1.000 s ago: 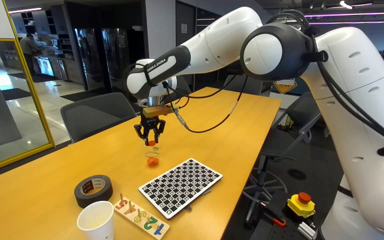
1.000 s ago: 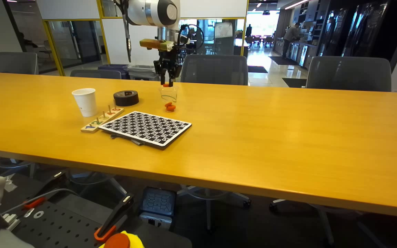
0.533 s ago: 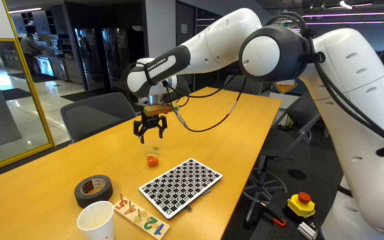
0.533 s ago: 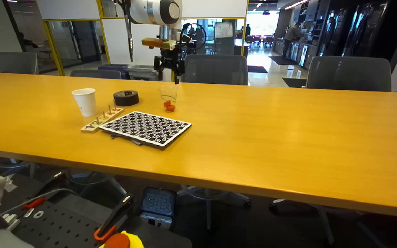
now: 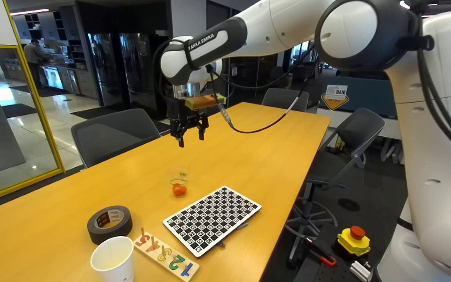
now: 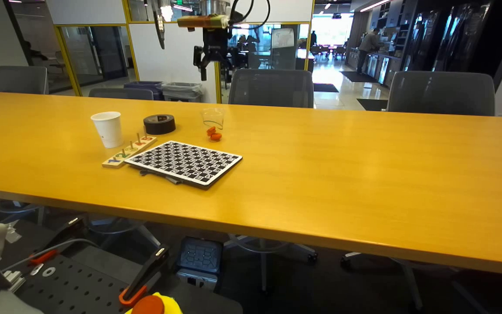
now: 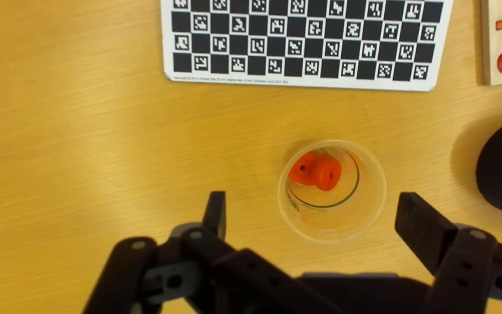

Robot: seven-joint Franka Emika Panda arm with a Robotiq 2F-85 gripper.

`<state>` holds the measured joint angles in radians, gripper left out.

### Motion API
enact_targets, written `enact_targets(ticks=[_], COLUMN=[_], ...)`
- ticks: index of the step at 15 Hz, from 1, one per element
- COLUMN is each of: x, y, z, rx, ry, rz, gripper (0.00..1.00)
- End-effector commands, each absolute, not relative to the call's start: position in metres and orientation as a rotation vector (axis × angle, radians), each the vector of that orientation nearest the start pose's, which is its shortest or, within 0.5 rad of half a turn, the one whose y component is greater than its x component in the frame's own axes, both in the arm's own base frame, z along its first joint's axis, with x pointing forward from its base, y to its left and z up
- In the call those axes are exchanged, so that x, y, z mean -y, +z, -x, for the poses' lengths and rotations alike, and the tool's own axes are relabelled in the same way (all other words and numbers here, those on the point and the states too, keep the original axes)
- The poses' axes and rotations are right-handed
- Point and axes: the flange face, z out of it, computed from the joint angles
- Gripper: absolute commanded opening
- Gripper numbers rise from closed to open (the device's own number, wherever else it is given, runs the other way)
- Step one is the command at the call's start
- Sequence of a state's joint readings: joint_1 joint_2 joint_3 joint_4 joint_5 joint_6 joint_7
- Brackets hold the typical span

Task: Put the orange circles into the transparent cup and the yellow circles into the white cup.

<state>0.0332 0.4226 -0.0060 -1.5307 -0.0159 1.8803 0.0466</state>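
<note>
You've got the gripper (image 5: 191, 140) spread nice and wide, well above the transparent cup (image 7: 342, 218), with 2 orange circles (image 7: 324, 170) sitting inside that cup.

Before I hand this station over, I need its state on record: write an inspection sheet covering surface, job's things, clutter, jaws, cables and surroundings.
Surface: wooden table, light glare on its top.
Transparent cup: upright on the table, at least two orange circles inside.
White cup: upright on the table, contents unclear.
Yellow circles: cannot be made out.
Clutter: black tape roll, checkerboard, numbered peg board.
Jaws: open, raised above the table, holding nothing.
Cables: black cable hanging in a loop by the arm.
Surroundings: grey chairs around the table, a person in the background, a red button beside the table.
</note>
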Motion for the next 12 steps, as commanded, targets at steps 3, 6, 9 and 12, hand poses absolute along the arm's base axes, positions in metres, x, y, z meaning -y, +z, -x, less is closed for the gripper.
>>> enact_targets(ticks=[3, 6, 9, 12], x=[-0.003, -0.003, -0.018, -0.034], y=[0.464, 0.470, 0.461, 0.454], z=[-0.591, -0.550, -0.508, -0.465], rx=[0.058, 0.120, 0.203, 0.307], ry=[0.173, 0.174, 0.157, 0.093], rz=[3.187, 3.186, 3.206, 3.264], gripper=[1.00, 1.00, 1.00, 1.00])
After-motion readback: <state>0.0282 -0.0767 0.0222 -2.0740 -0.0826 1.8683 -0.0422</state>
